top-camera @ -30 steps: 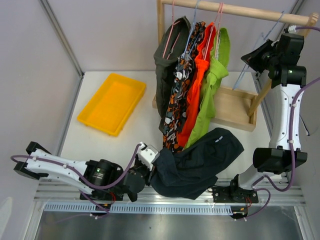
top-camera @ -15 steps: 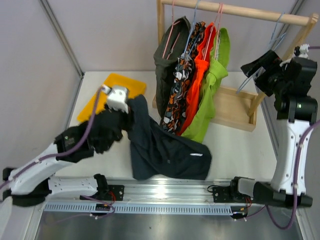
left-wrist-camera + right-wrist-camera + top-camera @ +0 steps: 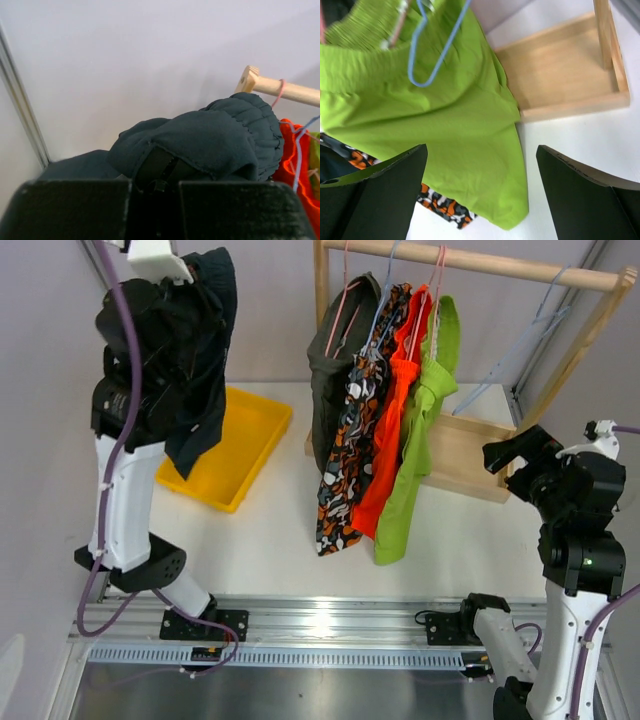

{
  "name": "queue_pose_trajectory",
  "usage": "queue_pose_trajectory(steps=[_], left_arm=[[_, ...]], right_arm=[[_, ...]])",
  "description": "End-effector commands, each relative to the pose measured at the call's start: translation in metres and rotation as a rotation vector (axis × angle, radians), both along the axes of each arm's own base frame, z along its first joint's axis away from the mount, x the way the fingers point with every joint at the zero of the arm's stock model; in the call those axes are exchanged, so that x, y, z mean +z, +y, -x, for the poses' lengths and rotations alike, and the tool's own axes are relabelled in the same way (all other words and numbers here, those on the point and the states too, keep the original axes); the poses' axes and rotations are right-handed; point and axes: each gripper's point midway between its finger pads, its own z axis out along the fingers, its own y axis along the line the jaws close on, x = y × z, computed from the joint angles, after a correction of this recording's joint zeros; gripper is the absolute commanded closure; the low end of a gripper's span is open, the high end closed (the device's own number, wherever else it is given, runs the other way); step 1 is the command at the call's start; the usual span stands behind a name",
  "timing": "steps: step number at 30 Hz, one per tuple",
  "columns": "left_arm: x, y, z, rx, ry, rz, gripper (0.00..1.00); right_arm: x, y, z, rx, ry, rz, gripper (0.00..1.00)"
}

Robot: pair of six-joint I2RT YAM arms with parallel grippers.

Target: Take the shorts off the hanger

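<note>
On the wooden rack (image 3: 470, 265), ahead of the right tool (image 3: 480, 195): 4 shorts (image 3: 385, 410) hanging. Hoisted off the counter (image 3: 280, 530), high over the yellow tray (image 3: 235, 455): navy shorts (image 3: 200, 350), pinched in the left tool (image 3: 155, 190). Right tool now spread wide, empty, dropped below the bare blue hanger (image 3: 510, 360). 1 freed, 4 to go.

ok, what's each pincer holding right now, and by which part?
Left pincer is shut on the dark navy cloth shorts, gripping bunched fabric near the elastic waistband; the exact spot is hidden. Right pincer is open, holding nothing.
</note>
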Motion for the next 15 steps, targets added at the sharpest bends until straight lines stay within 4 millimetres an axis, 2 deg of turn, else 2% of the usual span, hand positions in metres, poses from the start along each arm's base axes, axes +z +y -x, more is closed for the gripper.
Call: queue_pose_trajectory(steps=[1,2,5,6,7,8,9,10,11,12,13,14,15], left_arm=[[-0.008,0.002,-0.032,-0.020,-0.014,-0.033,1.00],[-0.011,0.005,-0.038,-0.020,-0.007,-0.002,1.00],[-0.045,0.014,-0.067,0.037,0.076,-0.016,1.00],[-0.045,0.025,-0.065,0.090,0.072,-0.013,1.00],[-0.093,0.025,-0.083,0.117,0.174,-0.063,1.00],[-0.090,0.029,-0.085,0.147,0.133,-0.048,1.00],[-0.122,0.039,-0.091,0.208,0.188,-0.066,1.00],[-0.119,0.048,-0.082,0.240,0.168,-0.048,0.97],[-0.161,0.054,-0.089,0.282,0.237,-0.067,0.92],[-0.171,0.069,-0.088,0.345,0.257,-0.051,0.83],[-0.184,0.080,-0.088,0.404,0.284,-0.014,0.82],[-0.214,0.088,-0.089,0.424,0.361,-0.023,0.82],[-0.225,0.103,-0.091,0.454,0.390,0.002,0.84]], right_arm=[[-0.010,0.003,0.003,0.021,0.013,0.006,0.01],[-0.013,-0.001,0.004,0.005,0.023,0.015,0.01],[-0.012,-0.004,0.005,-0.010,0.023,0.039,0.01],[-0.012,-0.004,0.005,-0.008,0.022,0.044,0.01],[-0.011,-0.003,0.004,-0.005,0.020,0.042,0.01],[-0.010,-0.002,0.004,0.001,0.015,0.041,0.00],[-0.011,-0.002,0.003,0.004,0.018,0.036,0.00],[-0.010,-0.001,0.003,0.008,0.015,0.032,0.00],[-0.010,0.001,0.004,0.012,0.011,0.028,0.01],[-0.011,0.000,0.004,0.013,0.016,0.030,0.01],[-0.012,0.000,0.004,0.013,0.017,0.032,0.00],[-0.012,-0.001,0.005,0.009,0.015,0.038,0.01],[-0.013,-0.001,0.005,0.007,0.018,0.040,0.01]])
